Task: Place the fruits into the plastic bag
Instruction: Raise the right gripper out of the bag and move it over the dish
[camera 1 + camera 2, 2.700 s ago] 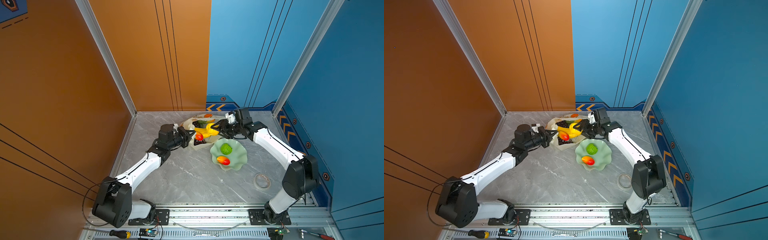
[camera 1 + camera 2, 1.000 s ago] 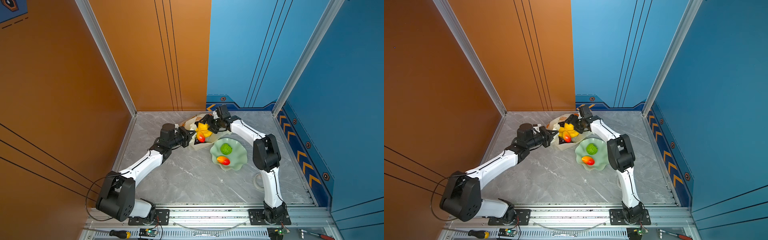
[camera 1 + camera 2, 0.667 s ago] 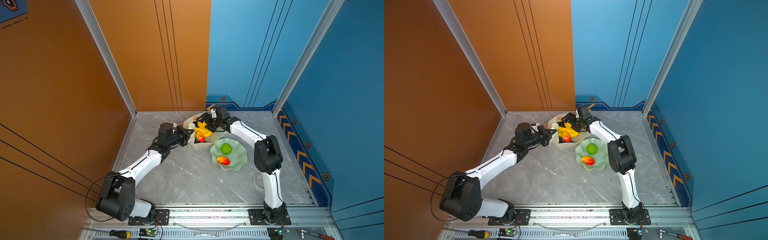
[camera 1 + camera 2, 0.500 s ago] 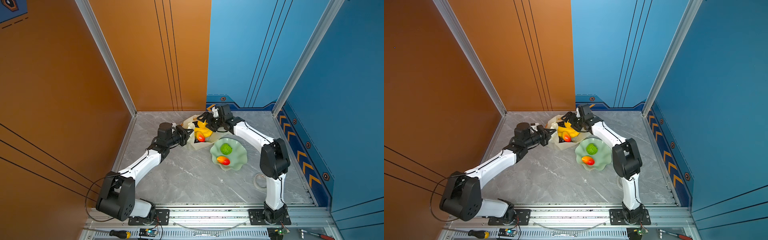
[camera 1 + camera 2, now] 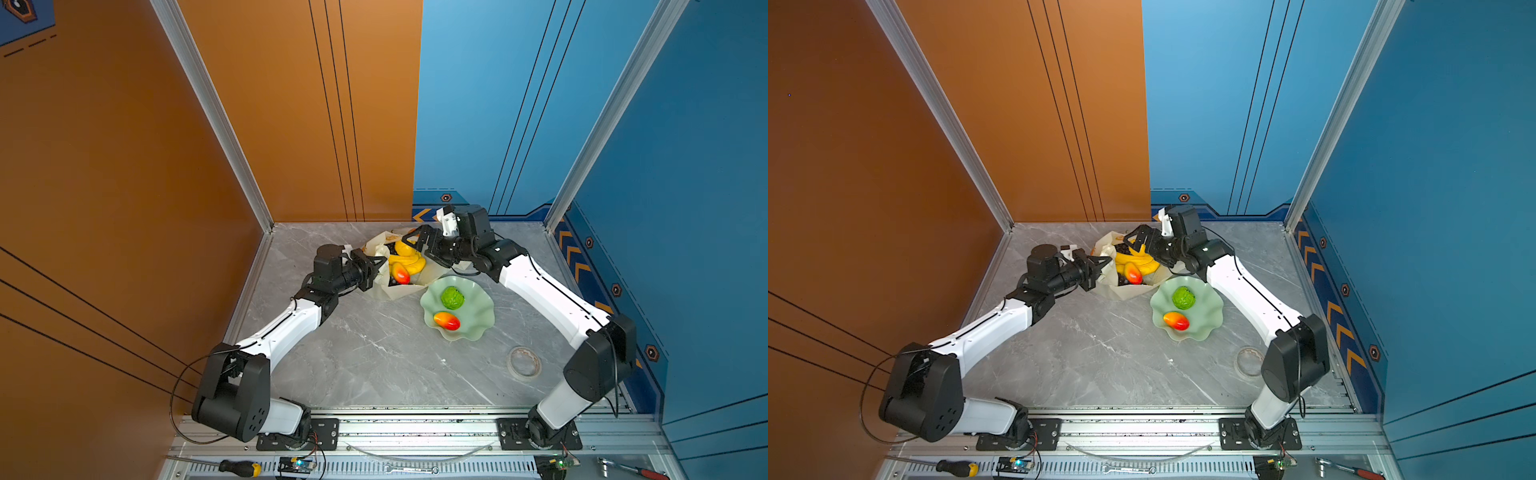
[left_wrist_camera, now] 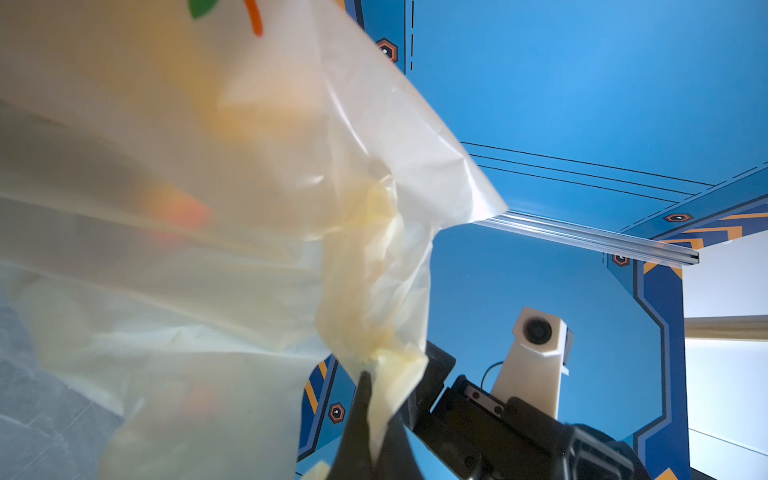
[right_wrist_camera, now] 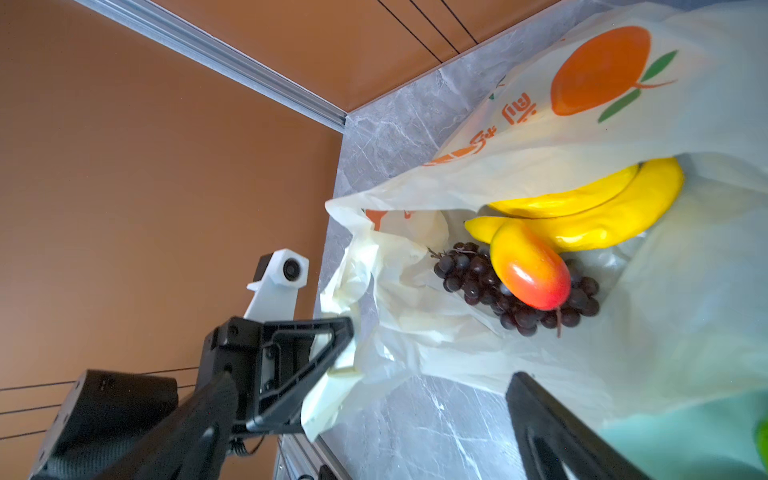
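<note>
inside bag [image 7: 685, 316]: bananas [image 7: 602, 216], grapes [image 7: 465, 274] & mango [image 7: 532, 274]

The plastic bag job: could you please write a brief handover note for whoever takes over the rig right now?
Left gripper: shut on the plastic bag rim, holding its mouth open.
Right gripper: open, empty, at the bag's far edge.
Done: banana bunch, grapes and one mango lie in the bag.
Left: bumpy green fruit and second mango sit in the green dish beside the bag.
</note>
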`<move>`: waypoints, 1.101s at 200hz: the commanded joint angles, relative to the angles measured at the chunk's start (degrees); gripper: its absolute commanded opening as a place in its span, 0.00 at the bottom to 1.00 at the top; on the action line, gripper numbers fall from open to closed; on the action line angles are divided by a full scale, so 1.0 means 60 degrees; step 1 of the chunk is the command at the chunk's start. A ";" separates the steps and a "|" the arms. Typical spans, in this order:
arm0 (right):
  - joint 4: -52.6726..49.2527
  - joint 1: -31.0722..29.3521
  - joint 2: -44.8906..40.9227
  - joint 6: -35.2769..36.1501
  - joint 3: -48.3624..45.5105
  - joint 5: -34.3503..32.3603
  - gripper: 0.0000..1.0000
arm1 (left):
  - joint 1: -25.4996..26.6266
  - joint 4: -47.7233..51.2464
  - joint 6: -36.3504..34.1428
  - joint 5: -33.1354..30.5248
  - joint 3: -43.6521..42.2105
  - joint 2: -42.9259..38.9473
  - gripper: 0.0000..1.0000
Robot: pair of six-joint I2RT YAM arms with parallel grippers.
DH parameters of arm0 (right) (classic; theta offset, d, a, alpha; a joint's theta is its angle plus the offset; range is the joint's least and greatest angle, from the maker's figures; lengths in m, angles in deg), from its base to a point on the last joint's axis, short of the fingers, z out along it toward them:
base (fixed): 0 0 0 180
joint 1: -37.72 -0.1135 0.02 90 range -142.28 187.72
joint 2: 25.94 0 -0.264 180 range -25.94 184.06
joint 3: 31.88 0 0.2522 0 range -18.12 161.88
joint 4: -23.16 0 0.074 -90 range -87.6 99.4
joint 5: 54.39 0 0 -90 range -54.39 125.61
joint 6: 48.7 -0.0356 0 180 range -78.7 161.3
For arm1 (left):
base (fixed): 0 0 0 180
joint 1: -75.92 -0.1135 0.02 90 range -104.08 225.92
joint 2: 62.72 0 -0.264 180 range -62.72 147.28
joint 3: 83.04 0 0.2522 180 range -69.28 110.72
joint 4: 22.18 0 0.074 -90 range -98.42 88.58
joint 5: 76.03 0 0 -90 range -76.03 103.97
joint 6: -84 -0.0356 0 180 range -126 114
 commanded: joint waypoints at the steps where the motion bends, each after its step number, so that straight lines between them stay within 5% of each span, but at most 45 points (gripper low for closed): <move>1: -0.1106 0.0000 -0.0736 0.0894 -0.0405 -0.0487 1.00 | -0.0023 -0.0230 -0.0014 0.0174 0.0017 -0.0173 0.00; 108: -0.2401 0.0926 -0.3952 0.1481 -0.3747 -0.2284 1.00 | 0.0285 -0.0224 -0.0058 -0.0032 -0.0277 -0.0370 0.00; 220: -0.2656 0.2173 -0.2990 0.1726 -0.4881 -0.1840 1.00 | 0.0417 -0.0171 -0.0043 -0.0207 -0.0530 -0.0619 0.00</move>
